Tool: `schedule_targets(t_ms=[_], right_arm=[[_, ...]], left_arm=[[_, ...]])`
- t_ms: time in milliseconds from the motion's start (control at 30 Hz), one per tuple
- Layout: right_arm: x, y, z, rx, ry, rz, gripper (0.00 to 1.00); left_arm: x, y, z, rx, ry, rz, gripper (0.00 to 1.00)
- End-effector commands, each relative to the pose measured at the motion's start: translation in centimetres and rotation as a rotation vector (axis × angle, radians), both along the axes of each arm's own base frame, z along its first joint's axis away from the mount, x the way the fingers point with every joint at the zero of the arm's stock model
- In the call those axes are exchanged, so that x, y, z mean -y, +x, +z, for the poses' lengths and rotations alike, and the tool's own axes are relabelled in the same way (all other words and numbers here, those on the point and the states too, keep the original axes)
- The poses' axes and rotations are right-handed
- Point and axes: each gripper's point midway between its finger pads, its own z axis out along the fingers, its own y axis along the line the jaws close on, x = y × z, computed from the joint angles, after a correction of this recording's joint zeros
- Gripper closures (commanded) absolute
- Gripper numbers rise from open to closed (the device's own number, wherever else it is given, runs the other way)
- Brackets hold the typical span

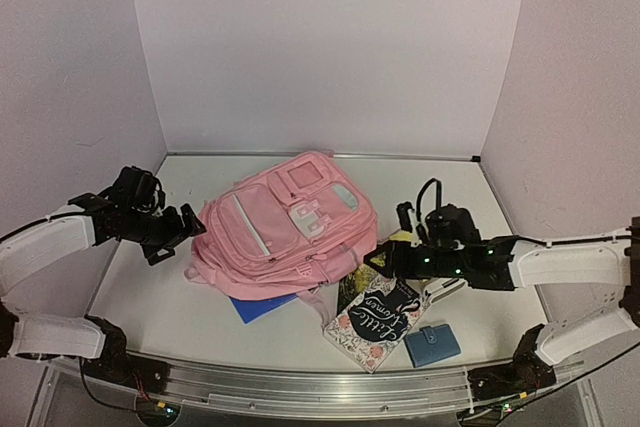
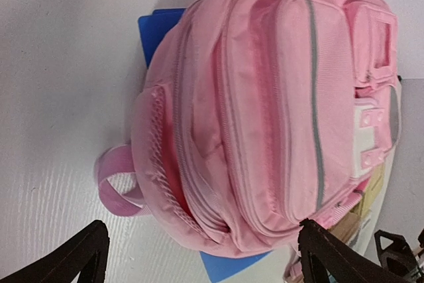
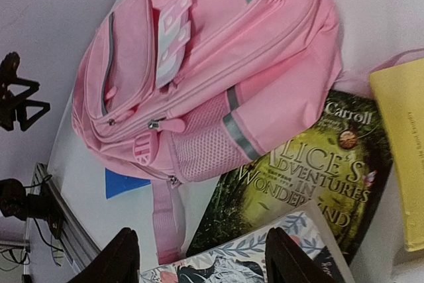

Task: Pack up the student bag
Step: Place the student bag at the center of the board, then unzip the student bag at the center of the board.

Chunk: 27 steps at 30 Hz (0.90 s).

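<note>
The student bag (image 1: pixel 285 227) is laid flat mid-tabletop (image 1: pixel 150 297), with no compartment seen open. The left pincer (image 1: pixel 180 234) is spread and empty beside it. The right pincer (image 3: pixel 209 256) is spread over the Little Women book (image 1: pixel 378 319) (nothing gripped). A zip probably needs to be opened next.

The large pink fabric backpack (image 1: pixel 285 227) has grey-white strips, the flat blue sheet (image 1: pixel 258 307) and small blue wallet (image 1: pixel 432 345) are plain, the black paperback book (image 1: pixel 375 325) bears pink flowers.
</note>
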Motion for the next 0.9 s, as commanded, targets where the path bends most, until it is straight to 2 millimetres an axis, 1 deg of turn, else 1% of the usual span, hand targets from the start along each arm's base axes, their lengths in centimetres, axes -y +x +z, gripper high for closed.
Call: schedule_targets(t_ms=[0,33,100,167,200,233,267,333,400,467,533,600,667,733,767,833,867], right_arm=[[-5.4,0.1,0.8,0.029,0.076,0.029,0.42],[-6.6,-0.5,-0.2,0.012,0.064,0.036,0.42],[-8.2,-0.8,-0.8,-0.009,0.079,0.014,0.44],[-9.7,-1.2,-2.3,-0.043,0.099,0.008,0.47],[-10.1,-1.2,-2.6,-0.054,0.118,0.003,0.49],[-10.6,-1.3,-3.4,-0.069,0.124,0.001,0.51],[-10.9,-1.2,-3.8,-0.075,0.132,-0.001,0.52],[-11.4,-0.9,-4.6,-0.084,0.127,-0.008,0.54],[-11.8,-0.7,-5.8,-0.1,0.11,-0.016,0.59],[-12.0,-0.4,-6.6,-0.114,0.105,-0.037,0.63],[-12.0,-0.1,-7.2,-0.123,0.103,-0.061,0.66],[-12.1,0.1,-7.5,-0.129,0.114,-0.076,0.68],[-12.2,0.3,-7.8,-0.135,0.122,-0.089,0.71],[-12.1,0.6,-8.0,-0.144,0.126,-0.117,0.76],[-11.9,0.8,-8.3,-0.145,0.124,-0.138,0.78],[-11.6,0.9,-8.8,-0.151,0.118,-0.158,0.79],[-11.6,0.9,-9.0,-0.154,0.117,-0.163,0.79]], left_arm=[[-1.6,2.5,-1.9,0.018,0.027,0.064,0.0],[-1.5,3.0,-2.0,0.026,-0.011,0.071,0.01],[-1.5,3.6,-2.6,0.025,-0.08,0.079,0.02],[-1.4,3.8,-3.1,0.022,-0.111,0.079,0.06],[-1.4,3.9,-3.3,0.022,-0.118,0.075,0.09],[-1.2,3.9,-3.4,0.024,-0.129,0.065,0.14],[-1.0,3.8,-3.5,0.027,-0.144,0.055,0.18],[-0.7,3.7,-3.8,0.035,-0.172,0.041,0.24],[-0.7,3.6,-4.1,0.029,-0.176,0.037,0.28],[-0.8,3.4,-4.7,0.014,-0.171,0.033,0.29],[-0.7,3.3,-5.1,0.004,-0.168,0.029,0.3],[-0.6,3.3,-5.5,-0.004,-0.173,0.021,0.34],[-0.4,3.4,-5.8,-0.009,-0.18,0.014,0.39],[-0.2,3.5,-6.1,-0.018,-0.19,0.008,0.45],[0.0,3.6,-6.2,-0.025,-0.194,0.005,0.51],[0.2,3.7,-6.4,-0.033,-0.206,0.0,0.6],[0.3,3.7,-6.5,-0.037,-0.21,0.0,0.62]])
